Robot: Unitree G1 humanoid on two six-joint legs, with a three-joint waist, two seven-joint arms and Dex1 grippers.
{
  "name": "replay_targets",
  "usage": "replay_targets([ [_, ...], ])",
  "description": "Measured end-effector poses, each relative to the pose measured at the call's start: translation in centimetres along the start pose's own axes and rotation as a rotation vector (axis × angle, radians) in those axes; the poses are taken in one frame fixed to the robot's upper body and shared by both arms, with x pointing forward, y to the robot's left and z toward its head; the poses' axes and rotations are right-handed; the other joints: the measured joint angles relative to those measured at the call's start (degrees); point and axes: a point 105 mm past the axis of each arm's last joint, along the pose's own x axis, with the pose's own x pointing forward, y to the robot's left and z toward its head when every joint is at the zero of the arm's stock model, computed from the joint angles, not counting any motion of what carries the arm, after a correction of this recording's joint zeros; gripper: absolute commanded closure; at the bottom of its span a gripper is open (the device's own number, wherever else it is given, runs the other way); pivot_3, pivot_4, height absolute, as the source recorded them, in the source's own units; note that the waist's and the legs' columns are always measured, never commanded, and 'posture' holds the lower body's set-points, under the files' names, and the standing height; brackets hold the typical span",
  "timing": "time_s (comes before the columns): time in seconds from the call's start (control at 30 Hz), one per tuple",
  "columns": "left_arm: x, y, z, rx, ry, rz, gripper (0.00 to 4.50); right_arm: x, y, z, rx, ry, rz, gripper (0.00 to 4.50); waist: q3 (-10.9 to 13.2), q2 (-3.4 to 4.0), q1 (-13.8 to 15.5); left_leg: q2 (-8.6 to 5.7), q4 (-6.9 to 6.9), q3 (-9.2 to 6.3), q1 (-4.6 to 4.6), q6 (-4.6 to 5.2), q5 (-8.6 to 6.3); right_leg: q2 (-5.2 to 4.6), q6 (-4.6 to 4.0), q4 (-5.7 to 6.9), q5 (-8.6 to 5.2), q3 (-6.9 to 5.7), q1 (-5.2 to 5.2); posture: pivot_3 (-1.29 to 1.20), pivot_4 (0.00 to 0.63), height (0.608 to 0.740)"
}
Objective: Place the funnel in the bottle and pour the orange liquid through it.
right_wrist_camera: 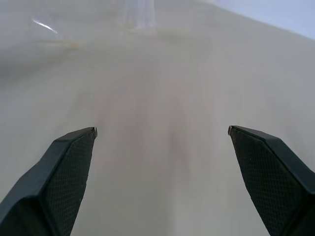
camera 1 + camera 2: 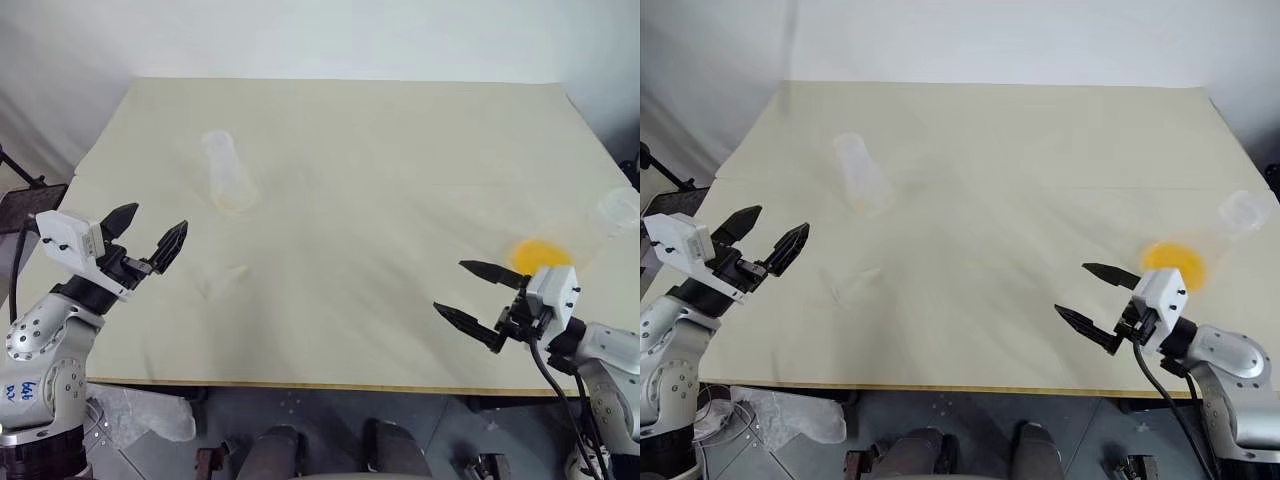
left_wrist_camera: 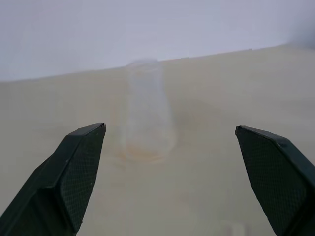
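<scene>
Two grippers spread wide over a pale table bearing one bottle, one funnel and one vessel of orange liquid

Head views: the left gripper [image 2: 153, 235] and right gripper [image 2: 478, 291] both hover with fingers wide apart, holding nothing; the clear bottle [image 2: 228, 172] stands on the table [image 2: 400, 150] toward the left, the funnel [image 2: 222, 281], faint and probably lying on its side, nearer the left gripper, and the orange liquid [image 2: 541, 254] sits in an upright clear vessel [image 2: 612, 215] at the right edge. Left wrist view: the bottle [image 3: 146, 115] appears upright between the spread fingers [image 3: 74, 172], well beyond them. Right wrist view: bare tabletop between the parted fingers [image 1: 64, 172], the bottle's base [image 1: 139, 14] far off
</scene>
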Motion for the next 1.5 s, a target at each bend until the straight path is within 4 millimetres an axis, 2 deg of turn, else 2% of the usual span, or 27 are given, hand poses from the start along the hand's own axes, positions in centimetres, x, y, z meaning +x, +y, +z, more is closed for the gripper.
replay_targets([
  [0.13,0.4,0.7,-0.4,-0.015,0.022,0.047,0.0,0.6,-0.4,0.7,-0.02,-0.028,0.001,0.02,0.01,-0.02,0.18,-0.01,0.0,-0.09,-0.01,-0.01,0.0,0.01,0.0,0.02,0.0,-0.04,0.0,0.0,0.15,0.74],
  [0.47,8.1,1.8,-1.2,0.043,-0.002,0.001,0.0,0.7,0.2,1.1,-0.025,-0.047,-0.016,0.02,0.04,-0.09,0.25,-0.05,0.0,0.11,-0.01,-0.01,0.03,0.09,0.05,0.05,0.02,-0.41,-0.05,0.0,0.15,0.74],
  [0.63,11.2,1.7,-1.5,0.06,-0.017,-0.037,0.0,0.6,0.7,1.2,-0.027,-0.053,-0.019,0.02,0.09,-0.17,0.08,-0.05,0.0,0.11,-0.01,0.0,0.04,0.09,0.07,0.08,0.04,-0.47,-0.05,0.0,0.15,0.74],
  [0.83,12.9,1.1,-2.2,0.065,-0.016,-0.081,0.0,0.3,0.8,1.3,-0.032,-0.059,-0.036,0.02,0.14,-0.27,-0.1,-0.04,0.0,0.15,-0.02,0.01,0.04,0.09,0.09,0.08,0.05,-0.5,-0.05,0.0,0.15,0.74],
  [1.03,15.0,0.7,-1.9,0.065,-0.044,-0.072,0.0,0.4,0.8,1.4,-0.043,-0.075,-0.042,0.02,0.25,-0.45,-0.03,-0.06,0.01,0.17,-0.03,0.05,0.06,0.08,0.12,0.07,0.07,-0.5,-0.05,0.0,0.15,0.74],
  [1.5,17.1,-0.1,-2.0,0.045,-0.028,-0.056,0.0,0.5,0.4,1.5,-0.063,-0.079,-0.051,0.02,0.33,-0.58,-0.07,-0.06,0.01,0.17,-0.07,0.08,0.08,0.06,0.15,0.09,0.08,-0.56,-0.08,0.0,0.15,0.74],
])
